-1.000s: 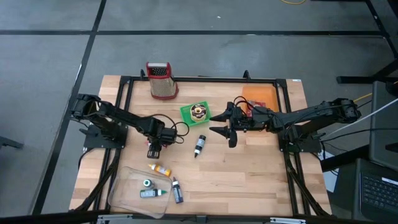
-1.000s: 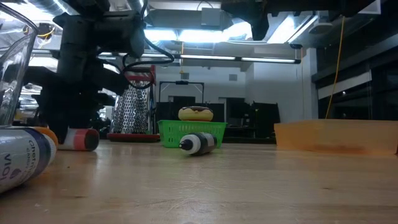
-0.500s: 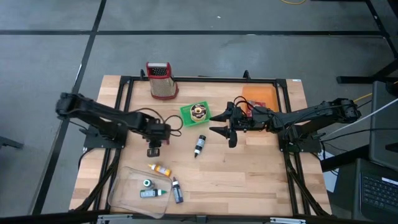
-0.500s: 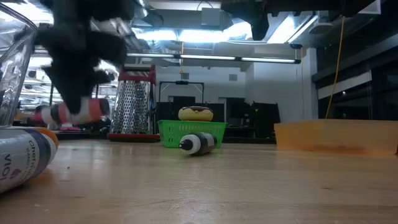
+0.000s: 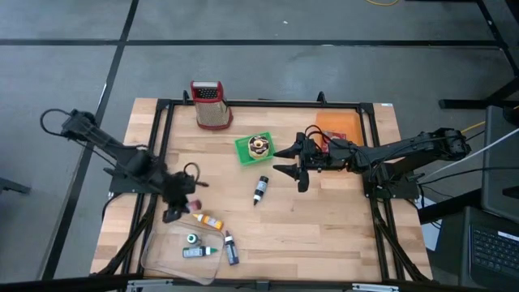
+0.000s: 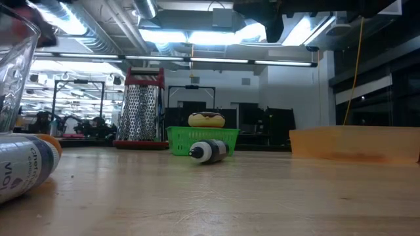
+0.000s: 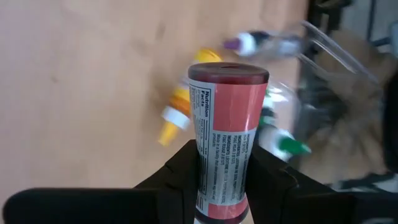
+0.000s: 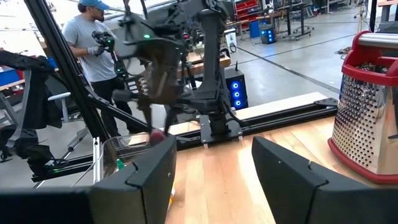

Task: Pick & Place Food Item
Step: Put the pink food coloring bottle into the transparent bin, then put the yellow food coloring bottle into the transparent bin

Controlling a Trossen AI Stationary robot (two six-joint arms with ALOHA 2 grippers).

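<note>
My left gripper (image 5: 186,205) is shut on a red bottle (image 7: 227,124) with a white printed label, raised above the table's near left part. It hangs just beyond the far rim of a clear container (image 5: 180,243) that holds small bottles. In the right wrist view the bottle (image 8: 157,135) shows as a red spot under the blurred left arm. My right gripper (image 5: 290,163) hovers open and empty over the table's middle, pointing level toward the left. My left gripper pinches the red bottle's labelled body near one end (image 7: 219,186) between its two fingers (image 7: 180,174). The other end, its flat, dark red base (image 7: 228,70), stands out past the fingertips. The fingers slant down at the table. The bottle is lifted clear of the wood.
A yellow bottle (image 5: 209,221) and a dark one (image 5: 232,249) lie beside the container. A black-and-white bottle (image 5: 260,190) lies mid-table. A green basket with a donut (image 5: 255,147), a grater (image 5: 209,104) and an orange bin (image 5: 335,126) stand farther back. A person (image 8: 93,50) stands beyond the table.
My left gripper has shut on the red bottle where it lay on the table and lifted it clear. It has drawn back toward the table's near left, toward the clear container, and its wrist has rolled, turning the bottle about.
</note>
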